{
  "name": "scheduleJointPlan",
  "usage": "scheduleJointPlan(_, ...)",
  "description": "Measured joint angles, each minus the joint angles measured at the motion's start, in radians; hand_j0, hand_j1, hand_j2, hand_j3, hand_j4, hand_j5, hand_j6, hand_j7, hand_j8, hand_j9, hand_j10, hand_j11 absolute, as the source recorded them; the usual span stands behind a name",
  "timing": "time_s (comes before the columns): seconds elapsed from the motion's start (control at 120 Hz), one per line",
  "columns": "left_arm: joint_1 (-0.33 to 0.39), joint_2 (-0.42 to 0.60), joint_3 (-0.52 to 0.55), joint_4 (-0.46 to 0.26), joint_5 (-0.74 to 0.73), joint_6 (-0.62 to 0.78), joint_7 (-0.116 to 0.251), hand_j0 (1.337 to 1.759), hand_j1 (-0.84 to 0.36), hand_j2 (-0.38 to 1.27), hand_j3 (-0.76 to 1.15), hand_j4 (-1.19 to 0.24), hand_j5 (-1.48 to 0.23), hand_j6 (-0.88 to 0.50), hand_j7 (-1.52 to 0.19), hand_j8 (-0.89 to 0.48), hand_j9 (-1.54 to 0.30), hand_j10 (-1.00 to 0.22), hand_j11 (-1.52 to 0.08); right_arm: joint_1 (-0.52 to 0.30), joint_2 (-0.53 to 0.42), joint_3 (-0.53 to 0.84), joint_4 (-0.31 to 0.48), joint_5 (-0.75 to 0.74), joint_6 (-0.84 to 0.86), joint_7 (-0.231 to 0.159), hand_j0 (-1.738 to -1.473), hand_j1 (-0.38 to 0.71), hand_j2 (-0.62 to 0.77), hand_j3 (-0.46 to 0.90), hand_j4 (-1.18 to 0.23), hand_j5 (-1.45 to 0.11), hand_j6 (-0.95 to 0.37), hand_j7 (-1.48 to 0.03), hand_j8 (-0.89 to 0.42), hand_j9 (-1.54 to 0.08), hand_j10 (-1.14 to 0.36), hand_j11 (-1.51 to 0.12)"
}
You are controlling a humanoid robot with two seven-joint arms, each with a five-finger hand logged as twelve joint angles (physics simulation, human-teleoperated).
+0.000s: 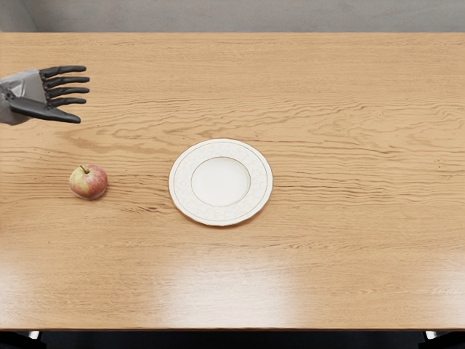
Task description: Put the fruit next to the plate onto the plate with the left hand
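A red and yellow apple [89, 182] stands on the wooden table to the left of a white plate [186, 182], a short gap between them. The plate holds nothing. My left hand [64, 93] comes in from the left edge, above and behind the apple, well apart from it. Its dark fingers [69, 81] are stretched out and spread, holding nothing. The right arm does not show.
The wooden table [349, 109] fills the view, with its back edge along the top and its front edge near the bottom. Nothing else stands on it.
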Motion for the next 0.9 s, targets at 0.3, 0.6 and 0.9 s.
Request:
scheduleJointPlan(0.3, 0.011, 0.074, 0.002, -0.026, 0.004, 0.0, 0.0, 1.658, 0.06, 0.05, 0.0, -0.25, -0.32, -0.25, -0.32, -0.25, -0.32, -0.24, -0.32, -0.004, 0.0, 0.001, 0.0, 0.0, 0.0, -0.001, -1.658, -0.31, -0.01, 0.0, -0.04, -0.05, -0.04, -0.05, -0.04, -0.05, -0.04, -0.05)
scheduleJointPlan(0.6, 0.063, 0.565, -0.002, -0.424, 0.006, 0.0, 0.0, 1.658, 0.06, 0.05, 0.0, -0.25, -0.32, -0.25, -0.32, -0.25, -0.32, -0.25, -0.32, -0.004, 0.0, 0.001, 0.0, 0.0, 0.0, -0.001, -1.658, -0.31, -0.01, 0.0, -0.04, -0.05, -0.04, -0.05, -0.04, -0.05, -0.04, -0.05)
scheduleJointPlan(0.9, 0.001, 0.689, -0.018, -0.72, 0.198, 0.0, 0.061, 1.658, 0.06, 0.05, 0.0, -0.25, -0.32, -0.25, -0.32, -0.25, -0.32, -0.25, -0.32, -0.004, 0.0, 0.001, 0.0, 0.0, 0.0, -0.001, -1.658, -0.31, -0.01, 0.0, -0.04, -0.05, -0.04, -0.05, -0.04, -0.05, -0.04, -0.05)
